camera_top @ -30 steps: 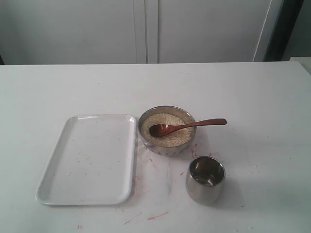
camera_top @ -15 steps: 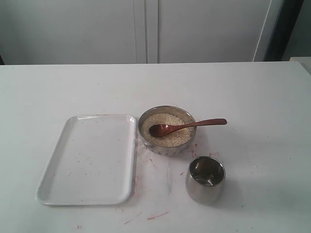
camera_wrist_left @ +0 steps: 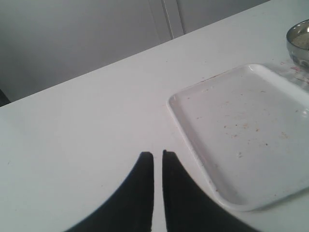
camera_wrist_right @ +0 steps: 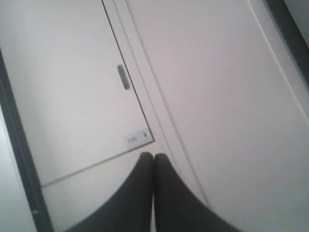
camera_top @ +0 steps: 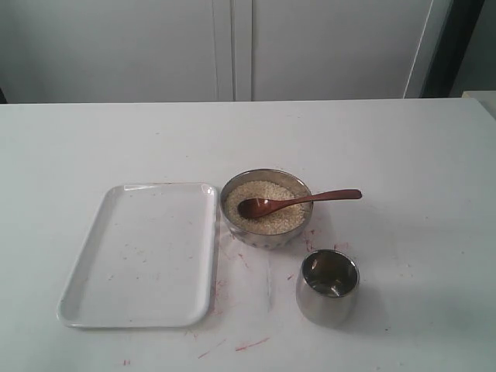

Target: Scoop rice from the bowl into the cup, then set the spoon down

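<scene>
The shiny metal bowl (camera_top: 266, 232) sits mid-table, filled with beige rice (camera_top: 267, 218). A dark reddish-brown wooden spoon (camera_top: 298, 201) rests in it, scoop end on the rice, handle sticking out over the right rim. The small polished steel cup (camera_top: 327, 285) stands in front of the bowl, to its right. Neither gripper appears in the exterior view. My left gripper (camera_wrist_left: 158, 154) is open and empty over bare table, beside the tray, with the bowl's edge (camera_wrist_left: 300, 42) far off. My right gripper (camera_wrist_right: 154, 155) is shut, empty, pointing at the cabinet doors.
A white rectangular tray (camera_top: 141, 254) (camera_wrist_left: 241, 130) lies left of the bowl, speckled with red marks. Red smudges stain the white table (camera_top: 403, 155) around bowl and cup. White cabinet doors (camera_top: 232, 46) stand behind the table.
</scene>
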